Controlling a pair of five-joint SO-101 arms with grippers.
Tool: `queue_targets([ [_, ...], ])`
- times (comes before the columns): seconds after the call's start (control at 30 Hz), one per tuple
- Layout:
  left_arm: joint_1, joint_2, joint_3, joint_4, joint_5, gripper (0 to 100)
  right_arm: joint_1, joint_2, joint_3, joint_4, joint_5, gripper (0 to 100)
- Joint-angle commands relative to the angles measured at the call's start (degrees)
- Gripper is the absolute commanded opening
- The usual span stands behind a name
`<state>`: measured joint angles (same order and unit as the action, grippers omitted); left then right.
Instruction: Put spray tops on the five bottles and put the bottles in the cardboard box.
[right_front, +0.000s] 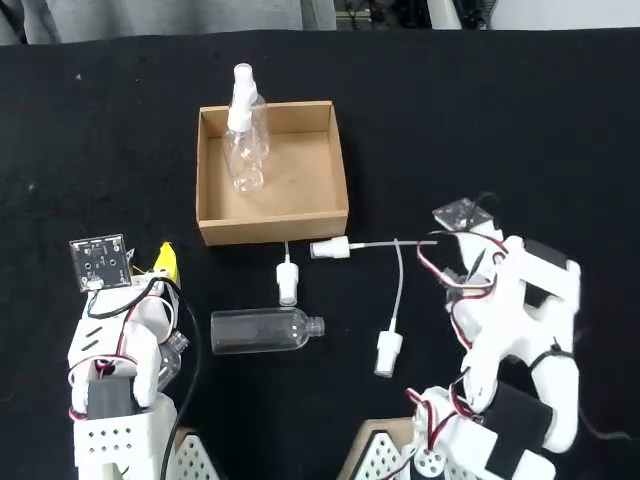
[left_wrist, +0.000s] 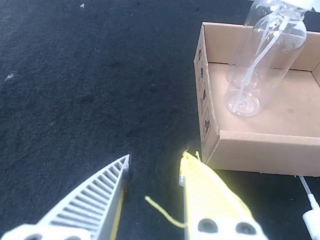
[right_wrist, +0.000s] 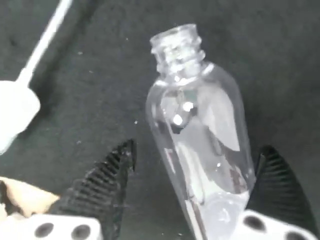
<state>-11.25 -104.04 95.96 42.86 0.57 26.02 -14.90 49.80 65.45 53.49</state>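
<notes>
Clear capless bottle (right_wrist: 192, 115), threaded neck, between the wide right claw (right_wrist: 199, 147); left claw (left_wrist: 156, 156) part open.

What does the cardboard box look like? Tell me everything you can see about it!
The cardboard box is brown, squarish and open on top, with low walls and a flat floor. It sits level on the black table. Inside, by its far left corner, two clear bottles stand upright with white spray tops rising above the rim. Most of the floor is bare.
</notes>
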Motion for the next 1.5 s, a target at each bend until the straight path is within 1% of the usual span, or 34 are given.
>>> queue_targets([
  [0.0,0.04,-0.44,1.45,0.09,0.18,16,-3.6,-2.95,-0.22,0.97,-0.7,33.7],
  [0.17,0.04,-0.44,1.45,0.09,0.18,16,-5.89,-2.95,-0.31,0.97,-0.26,33.7],
  [0.93,-0.13,-0.44,1.45,0.09,0.18,16,-6.07,-2.95,-1.45,1.67,19.25,33.7],
  [1.17,-0.31,-0.44,1.45,0.09,0.18,16,-6.42,-2.95,-1.63,1.58,23.12,33.7],
  [1.4,-0.22,-0.44,1.45,0.18,0.18,16,-6.59,-2.95,-1.8,1.14,23.56,33.6],
  [1.47,-0.13,-0.44,1.45,0.18,0.18,16,-6.59,-2.95,-1.8,1.14,25.67,33.5],
])
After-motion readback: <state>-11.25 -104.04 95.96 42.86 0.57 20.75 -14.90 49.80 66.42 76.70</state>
